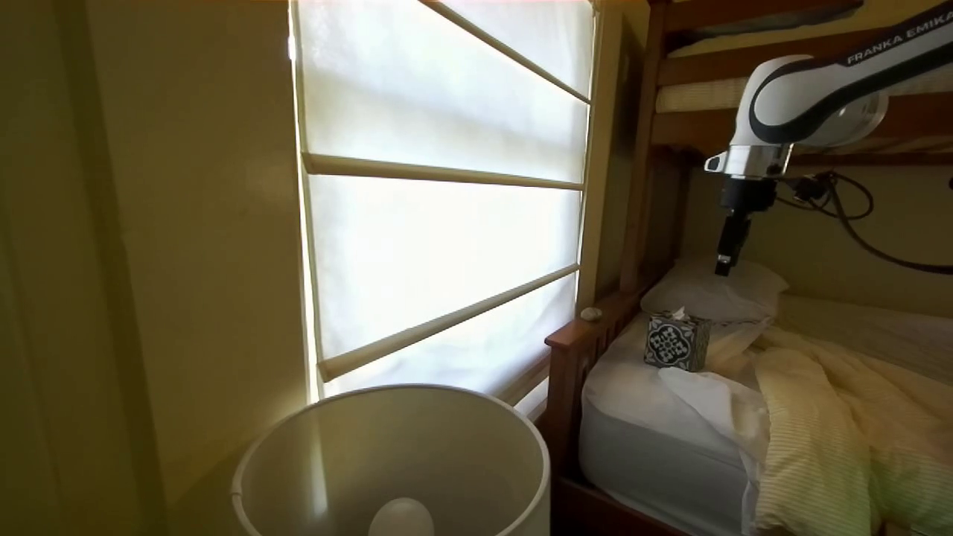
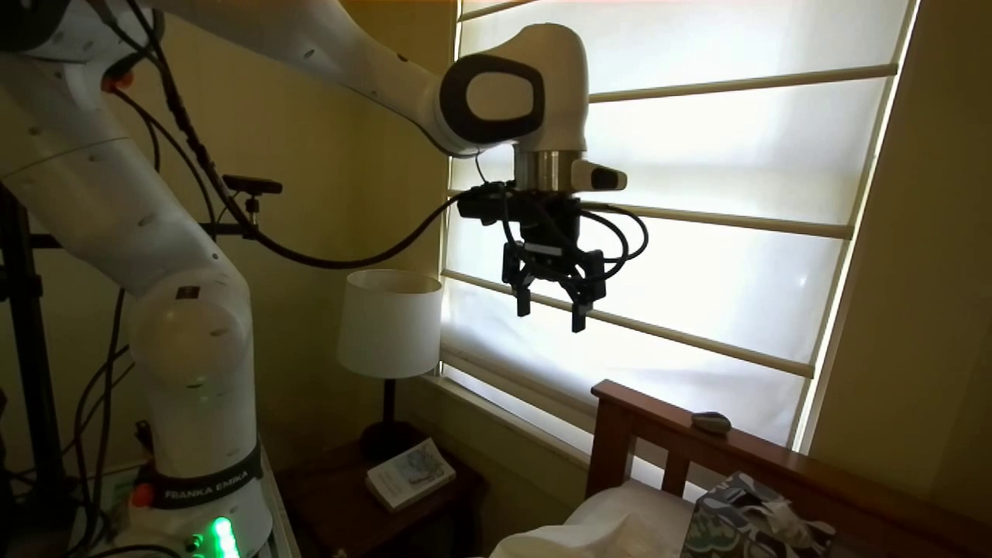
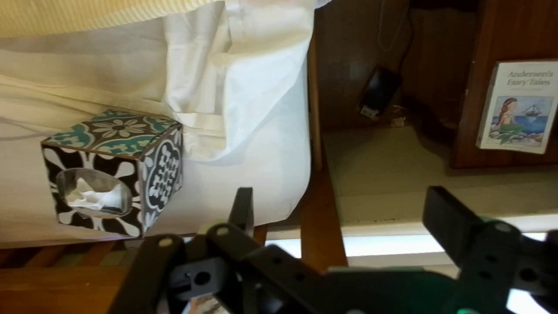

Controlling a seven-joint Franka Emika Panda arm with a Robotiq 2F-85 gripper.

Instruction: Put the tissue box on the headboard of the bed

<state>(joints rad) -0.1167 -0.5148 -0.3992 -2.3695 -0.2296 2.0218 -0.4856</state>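
"Tissue box (image 1: 674, 344): where does it sit?"

"On the bed (image 1: 655, 428), upright on the white mattress (image 3: 270, 183), near the headboard (image 2: 790, 465). In an exterior view it lies at seven o'clock from the claw (image 1: 722, 269); in the wrist view, at nine o'clock."

"And the claw itself?"

"Spread, a wide gap between the jaws, hanging higher than the box and well apart from it."

"Edges, room?"

"Headboard's top edge is narrow and flat. In an exterior view a small rounded thing (image 2: 711, 422) rests on it, with bare rail running from there toward ten o'clock and toward four. Mattress corner's rounded. Loose sheet (image 3: 257, 78) lies just beside the box, at two o'clock from it in the wrist view."

"Textures?"

"The box is a crisp cube: bold black and white on top, round an oval opening with crumpled white tissue (image 3: 96, 196); teal scrolls and a pale flower on one side. Headboard's reddish-brown wood, slatted below. Quilt (image 3: 87, 15) looks soft, with fine yellow stripes."
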